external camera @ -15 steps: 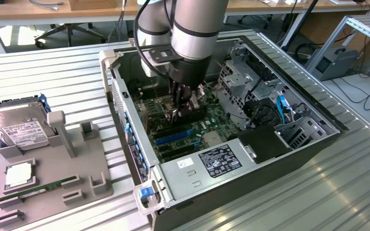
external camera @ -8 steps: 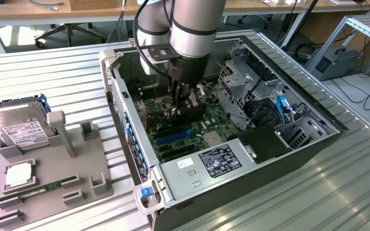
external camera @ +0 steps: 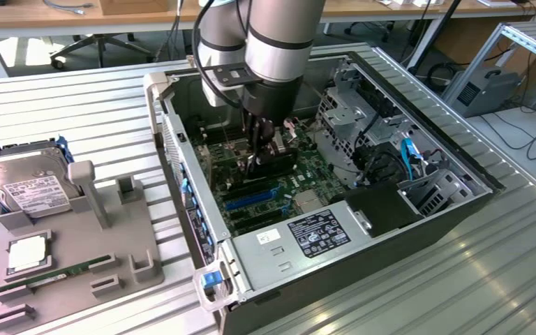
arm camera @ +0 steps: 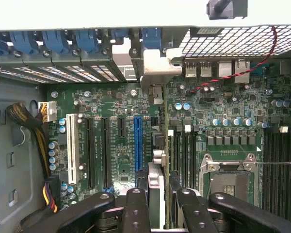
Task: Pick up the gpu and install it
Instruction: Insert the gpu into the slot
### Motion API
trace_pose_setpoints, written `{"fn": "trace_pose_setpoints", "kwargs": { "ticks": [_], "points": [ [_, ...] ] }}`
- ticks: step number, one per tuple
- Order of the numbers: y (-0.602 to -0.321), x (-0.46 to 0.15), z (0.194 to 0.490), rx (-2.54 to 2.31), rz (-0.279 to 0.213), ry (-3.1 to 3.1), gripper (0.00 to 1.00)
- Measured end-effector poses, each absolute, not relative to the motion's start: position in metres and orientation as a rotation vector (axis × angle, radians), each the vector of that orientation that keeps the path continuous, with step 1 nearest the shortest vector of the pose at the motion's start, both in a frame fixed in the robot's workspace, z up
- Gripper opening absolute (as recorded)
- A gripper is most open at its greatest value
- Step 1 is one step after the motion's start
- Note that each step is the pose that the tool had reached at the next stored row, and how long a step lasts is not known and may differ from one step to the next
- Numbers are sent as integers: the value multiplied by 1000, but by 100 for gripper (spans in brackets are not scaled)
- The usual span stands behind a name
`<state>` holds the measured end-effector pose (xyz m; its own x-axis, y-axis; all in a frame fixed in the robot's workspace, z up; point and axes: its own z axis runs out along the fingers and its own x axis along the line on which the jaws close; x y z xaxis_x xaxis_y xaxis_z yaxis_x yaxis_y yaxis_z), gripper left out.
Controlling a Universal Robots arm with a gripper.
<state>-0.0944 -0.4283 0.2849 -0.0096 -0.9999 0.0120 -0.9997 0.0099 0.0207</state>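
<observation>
Tray: at 9 o'clock of the case; holds hard drive, CPU, RAM stick; GPU cradle vacant.
Case: lies open; motherboard exposed.
Gripper: fingers clamped on the GPU, held edge-on above the board.
Progress: pickup done; card beside the blue slot, judged not seated.
Obstructions: yellow cable bundle at 9 o'clock; red wire at 1 o'clock.

I see ribbed, brushed metal on the table, bare grey sheet steel on the computer case, and matt grey plastic on the parts tray at lower left. The gpu shows a green board edge between matt black gripper fingers.
</observation>
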Motion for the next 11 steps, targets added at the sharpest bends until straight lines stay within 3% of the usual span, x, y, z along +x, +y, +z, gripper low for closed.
{"fn": "trace_pose_setpoints", "kwargs": {
  "ticks": [11],
  "points": [
    [-425, -94, 285, 2194, -10, -2216, 27]
  ]
}}
